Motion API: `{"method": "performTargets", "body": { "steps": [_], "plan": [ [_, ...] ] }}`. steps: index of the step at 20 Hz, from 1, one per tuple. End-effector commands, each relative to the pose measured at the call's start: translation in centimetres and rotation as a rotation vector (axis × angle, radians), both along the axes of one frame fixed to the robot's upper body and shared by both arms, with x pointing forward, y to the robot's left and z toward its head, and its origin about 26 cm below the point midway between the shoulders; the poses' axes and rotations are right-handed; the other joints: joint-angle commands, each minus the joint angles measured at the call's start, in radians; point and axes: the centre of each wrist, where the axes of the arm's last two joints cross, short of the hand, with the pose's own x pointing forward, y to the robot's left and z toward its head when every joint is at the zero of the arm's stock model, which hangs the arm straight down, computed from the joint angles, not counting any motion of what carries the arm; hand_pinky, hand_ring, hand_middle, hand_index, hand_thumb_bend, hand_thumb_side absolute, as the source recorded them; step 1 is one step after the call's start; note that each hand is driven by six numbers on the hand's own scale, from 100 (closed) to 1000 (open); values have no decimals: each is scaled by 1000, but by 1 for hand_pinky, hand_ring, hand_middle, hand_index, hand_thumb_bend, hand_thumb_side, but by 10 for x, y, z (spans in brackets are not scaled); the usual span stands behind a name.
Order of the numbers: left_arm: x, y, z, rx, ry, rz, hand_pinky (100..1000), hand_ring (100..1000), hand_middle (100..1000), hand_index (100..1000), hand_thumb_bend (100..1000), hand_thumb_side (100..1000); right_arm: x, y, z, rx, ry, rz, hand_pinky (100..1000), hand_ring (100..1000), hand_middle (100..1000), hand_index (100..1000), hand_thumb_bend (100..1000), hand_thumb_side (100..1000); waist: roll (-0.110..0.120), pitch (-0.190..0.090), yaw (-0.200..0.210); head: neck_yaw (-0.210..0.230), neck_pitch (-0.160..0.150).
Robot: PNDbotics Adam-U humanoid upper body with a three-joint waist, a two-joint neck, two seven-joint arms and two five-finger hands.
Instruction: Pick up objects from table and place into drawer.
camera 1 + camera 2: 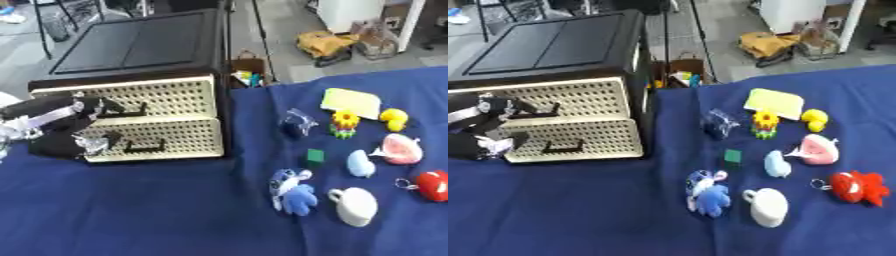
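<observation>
A black cabinet (140, 47) with two cream perforated drawers stands at the table's back left; the top drawer (166, 97) is slightly open and the bottom drawer (175, 137) closed. My left hand (54, 127) is open at their left end, fingers spread beside the two black handles. On the right lie a yellow pad (351, 101), yellow duck (395, 119), flower toy (345, 123), clear bag (297, 122), green cube (315, 157), pale blue oval (360, 163), pink piece (401, 149), red toy (857, 187), white cup (356, 206) and blue plush (291, 191). My right hand does not show.
A blue cloth (157, 210) covers the table. Beyond the far edge a brown bag (248, 70) and a yellow bag (325, 46) stand on the floor.
</observation>
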Motion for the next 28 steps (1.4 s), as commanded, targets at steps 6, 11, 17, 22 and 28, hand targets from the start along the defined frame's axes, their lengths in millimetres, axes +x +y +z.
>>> {"method": "performTargets", "body": {
  "steps": [6, 11, 17, 22, 28],
  "plan": [
    [2, 9, 13, 22, -44, 14, 100, 100, 120, 907, 179, 671, -4, 2, 9, -12, -35, 19, 715, 802, 721, 737, 253, 932, -1, -5, -4, 6, -17],
    [6, 13, 12, 28, -43, 41, 100, 100, 120, 909, 186, 667, -4, 3, 11, -18, -39, 26, 717, 804, 721, 737, 256, 931, 1, 7, -10, 10, -28],
    [8, 17, 13, 15, -51, 63, 100, 100, 120, 914, 195, 665, -4, 2, 12, -23, -41, 28, 718, 805, 721, 737, 261, 930, 1, 17, -16, 11, -33],
    [9, 18, 13, 8, -42, 62, 100, 100, 117, 883, 202, 660, -4, 2, 12, -24, -38, 27, 720, 807, 721, 739, 263, 930, 0, 20, -16, 10, -34],
    [9, 17, 13, -26, -24, 47, 100, 100, 114, 762, 230, 654, -4, 1, 11, -17, -35, 26, 720, 807, 720, 741, 280, 946, 0, 18, -18, 12, -34]
  ]
}}
